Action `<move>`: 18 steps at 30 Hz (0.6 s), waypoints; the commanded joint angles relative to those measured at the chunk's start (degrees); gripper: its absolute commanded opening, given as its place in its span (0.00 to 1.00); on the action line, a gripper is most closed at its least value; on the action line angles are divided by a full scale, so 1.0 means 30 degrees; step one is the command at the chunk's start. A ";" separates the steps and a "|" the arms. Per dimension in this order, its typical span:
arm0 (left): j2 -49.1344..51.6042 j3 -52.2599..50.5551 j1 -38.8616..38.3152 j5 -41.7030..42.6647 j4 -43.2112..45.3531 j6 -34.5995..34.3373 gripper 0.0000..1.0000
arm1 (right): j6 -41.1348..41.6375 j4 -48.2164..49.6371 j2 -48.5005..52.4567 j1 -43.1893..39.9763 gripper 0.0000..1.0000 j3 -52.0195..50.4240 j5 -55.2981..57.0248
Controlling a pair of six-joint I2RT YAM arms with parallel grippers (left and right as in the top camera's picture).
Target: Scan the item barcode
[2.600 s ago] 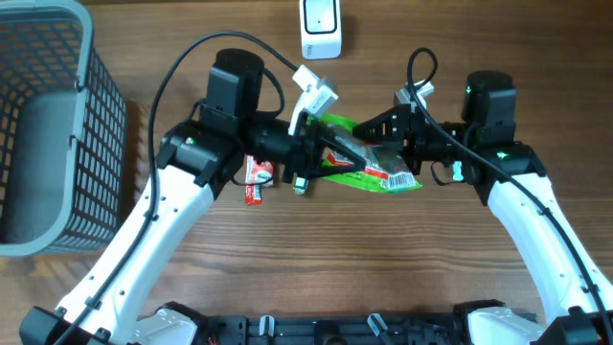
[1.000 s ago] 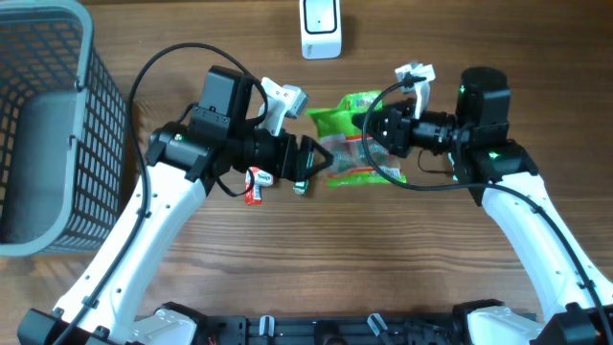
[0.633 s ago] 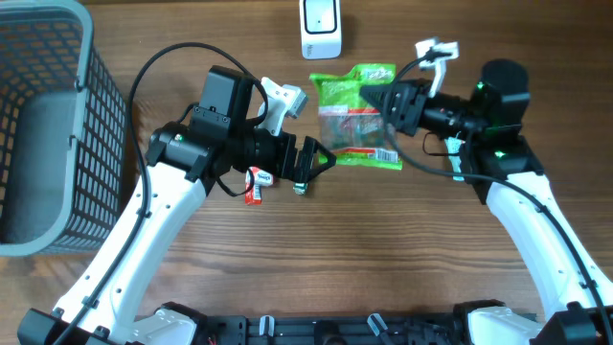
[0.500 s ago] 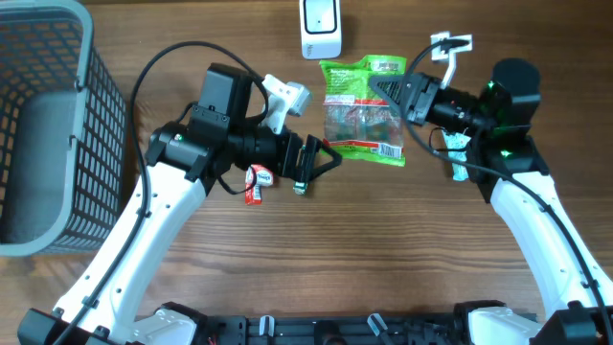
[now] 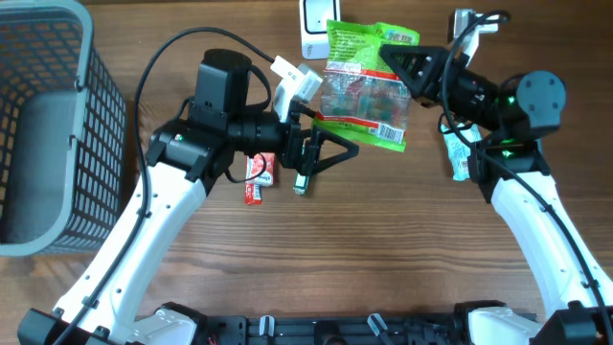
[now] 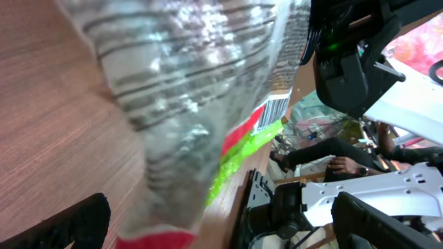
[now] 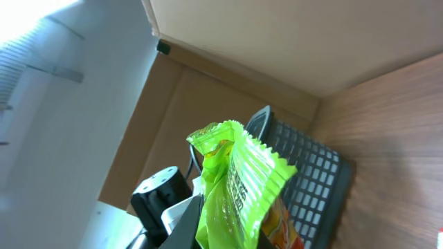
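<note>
A green snack bag (image 5: 367, 84) with a clear window hangs in the air, pinched at its top right corner by my shut right gripper (image 5: 400, 61). Its white barcode label (image 5: 385, 131) faces up on the lower edge. The bag's top overlaps the white scanner (image 5: 310, 23) at the table's far edge. My left gripper (image 5: 341, 151) stands wide open just below and left of the bag, holding nothing. In the left wrist view the bag (image 6: 201, 90) fills the frame above the open fingers (image 6: 77, 223), with its barcode (image 6: 275, 115) in sight. The right wrist view shows the bag's green edge (image 7: 242, 183) between the jaws.
A grey mesh basket (image 5: 48, 125) stands at the left. A small red packet (image 5: 257, 174) and another small item (image 5: 301, 184) lie under the left arm. A teal packet (image 5: 458, 155) lies by the right arm.
The right gripper has carried the bag away from the left gripper toward the far edge, where it overlaps the scanner. The left gripper, which held the bag at first, has let go and opened wide.
</note>
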 commanded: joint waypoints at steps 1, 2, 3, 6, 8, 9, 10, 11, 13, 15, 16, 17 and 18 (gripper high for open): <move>0.0000 0.0124 0.0554 0.0517 0.0066 -0.0211 1.00 | -0.1406 0.0248 -0.0109 -0.0029 0.04 0.0291 -0.0969; 0.0000 0.0124 0.0845 0.0525 0.0058 -0.0248 1.00 | -0.2004 0.0080 -0.0109 -0.0029 0.04 0.0291 -0.1246; 0.0000 0.0124 0.1137 0.0532 0.0066 -0.0408 1.00 | -0.2164 -0.0044 -0.0109 -0.0029 0.04 0.0291 -0.1304; 0.0000 0.0124 0.1625 0.0707 0.0044 -0.0845 1.00 | -0.1756 0.0102 -0.0117 -0.0029 0.04 0.0291 -0.0546; 0.0000 0.0124 0.1501 0.1049 -0.0029 -0.0838 1.00 | -0.0911 0.0204 -0.0109 -0.0029 0.04 0.0291 0.0015; 0.0000 0.0124 0.1413 0.1042 -0.0044 -0.0831 1.00 | -0.0386 0.0328 -0.0109 -0.0029 0.04 0.0291 0.0168; 0.0000 0.0124 0.1297 0.1027 -0.0029 -0.0750 1.00 | 0.0102 0.0561 -0.0109 -0.0029 0.04 0.0291 0.0255; 0.0000 0.0124 0.1290 0.1027 -0.0022 -0.0699 1.00 | 0.0678 0.0831 -0.0109 -0.0029 0.04 0.0291 0.0306; 0.0000 0.0124 0.1297 0.0998 -0.0007 -0.0685 1.00 | 0.1486 0.1508 -0.0109 -0.0029 0.04 0.0291 0.0364; 0.0000 0.0124 0.1297 0.0729 -0.0015 -0.0699 1.00 | 0.1610 0.1909 -0.0109 -0.0029 0.04 0.0291 0.0510; 0.0000 0.0124 0.1297 0.0721 -0.0022 -0.0699 1.00 | 0.1144 0.1756 -0.0109 -0.0044 0.04 0.0284 0.0525; 0.0000 0.0124 0.1304 0.0561 -0.0066 -0.0699 1.00 | 0.0393 0.1166 -0.0087 -0.0073 0.04 0.0291 0.0539; 0.0000 0.0124 0.1326 0.0124 -0.0182 -0.0699 1.00 | -0.0554 0.0007 -0.0087 -0.0066 0.04 0.0291 0.0670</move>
